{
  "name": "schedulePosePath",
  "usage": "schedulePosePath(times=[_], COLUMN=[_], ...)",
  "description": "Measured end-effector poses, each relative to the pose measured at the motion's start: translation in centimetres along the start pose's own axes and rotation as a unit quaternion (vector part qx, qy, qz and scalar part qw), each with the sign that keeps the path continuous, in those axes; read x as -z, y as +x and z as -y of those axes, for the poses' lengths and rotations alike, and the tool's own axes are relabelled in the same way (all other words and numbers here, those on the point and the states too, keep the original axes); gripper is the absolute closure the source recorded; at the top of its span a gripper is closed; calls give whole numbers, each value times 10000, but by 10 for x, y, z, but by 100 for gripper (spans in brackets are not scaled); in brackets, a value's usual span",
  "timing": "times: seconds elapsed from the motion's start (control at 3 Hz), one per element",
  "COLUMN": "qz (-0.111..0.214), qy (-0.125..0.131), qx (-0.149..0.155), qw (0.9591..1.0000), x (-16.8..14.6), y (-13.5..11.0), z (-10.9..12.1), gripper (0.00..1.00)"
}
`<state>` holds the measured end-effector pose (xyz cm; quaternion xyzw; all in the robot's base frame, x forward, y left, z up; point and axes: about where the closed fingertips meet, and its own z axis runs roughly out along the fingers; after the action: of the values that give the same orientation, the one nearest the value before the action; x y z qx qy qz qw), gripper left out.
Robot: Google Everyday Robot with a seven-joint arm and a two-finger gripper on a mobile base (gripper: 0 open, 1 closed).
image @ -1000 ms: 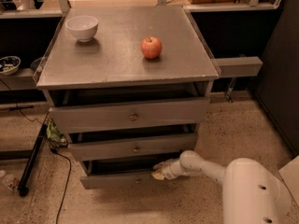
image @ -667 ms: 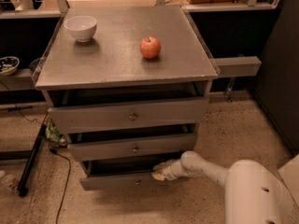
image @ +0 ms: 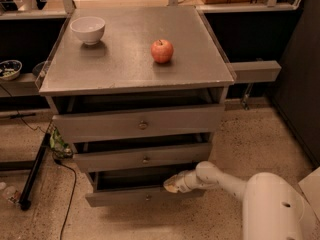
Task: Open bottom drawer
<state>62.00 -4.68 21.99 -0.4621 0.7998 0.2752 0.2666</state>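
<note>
White pincer [image: 172,185] sits at bottom drawer [image: 125,199] rim.

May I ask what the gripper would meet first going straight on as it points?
Probably the bottom drawer: the gripper sits at its front's upper edge, pointing left, though depth is unclear.

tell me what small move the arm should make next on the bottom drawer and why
Probably a short, straight pull outward, away from the cabinet. The gripper sits at the top edge of the bottom drawer, right of its knob, and the drawer is only slightly out, a dark gap showing behind its front.
</note>
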Motion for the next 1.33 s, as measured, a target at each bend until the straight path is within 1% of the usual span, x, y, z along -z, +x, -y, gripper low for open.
schedulePosePath(times=[0.33, 0.67, 1.33], qz=[0, 0, 0], qy=[-1, -1, -1], qx=[0, 0, 0], qw=[10000, 10000, 10000], x=[0, 0, 0], y=[0, 0, 0], z=[0, 0, 0], gripper=[100, 73, 26])
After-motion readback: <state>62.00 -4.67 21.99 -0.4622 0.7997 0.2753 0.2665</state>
